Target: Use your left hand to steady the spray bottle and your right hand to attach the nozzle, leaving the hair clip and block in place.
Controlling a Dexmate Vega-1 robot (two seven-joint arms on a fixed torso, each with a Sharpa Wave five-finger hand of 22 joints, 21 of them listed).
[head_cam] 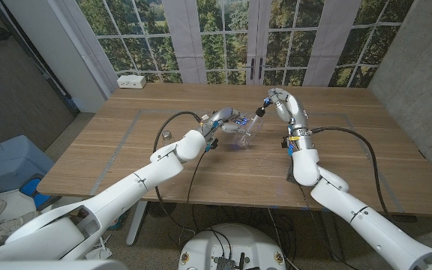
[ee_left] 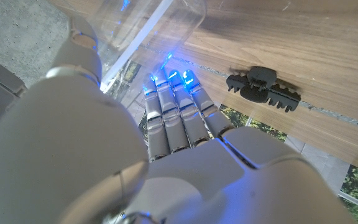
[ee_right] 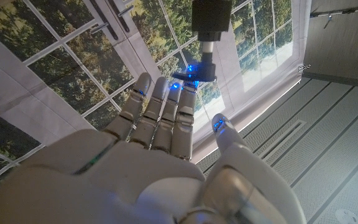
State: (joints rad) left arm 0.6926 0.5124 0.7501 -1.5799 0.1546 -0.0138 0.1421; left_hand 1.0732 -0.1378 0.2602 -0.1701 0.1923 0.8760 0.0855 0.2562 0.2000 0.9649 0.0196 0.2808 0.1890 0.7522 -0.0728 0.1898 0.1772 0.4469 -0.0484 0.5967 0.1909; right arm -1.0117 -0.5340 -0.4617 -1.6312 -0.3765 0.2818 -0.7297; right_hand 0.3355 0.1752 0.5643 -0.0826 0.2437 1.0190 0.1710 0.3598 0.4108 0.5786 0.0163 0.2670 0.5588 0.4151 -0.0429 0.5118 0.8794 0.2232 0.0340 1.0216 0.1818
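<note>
Head view, left hand: we saw the left hand (head_cam: 223,120) reaching from the near left corner toward the middle of the tabletop (head_cam: 351,161), its fingers wrapped around the clear spray bottle (head_cam: 244,133), which it grasped.
Head view, spray bottle: it sat near the middle of the tabletop, somewhat toward the far edge, tilted, its clear body just beside the left hand's fingers.
Head view, right hand: the right hand (head_cam: 282,103) was raised above the tabletop, right of the bottle, and it touched the nozzle (head_cam: 259,112) with its fingertips; the nozzle's thin tube slanted down toward the bottle. We could not tell whether the tube had reached the bottle's mouth.
Head view, far edge: a white box (head_cam: 132,81) lay at the far left corner of the tabletop.
Left wrist view, left hand: we looked along the palm of the left hand (ee_left: 166,149), its fingers (ee_left: 179,106) lit blue at the tips and curved against the clear wall of the spray bottle (ee_left: 148,22).
Left wrist view, hair clip: a black hair clip (ee_left: 263,87) lay on the wooden tabletop (ee_left: 316,37) near the bottle, apart from the fingers.
Right wrist view, right hand: the right hand (ee_right: 166,149) touched the nozzle (ee_right: 207,37) with its fingertips, the dark head standing beyond the fingers with the windows behind it.
</note>
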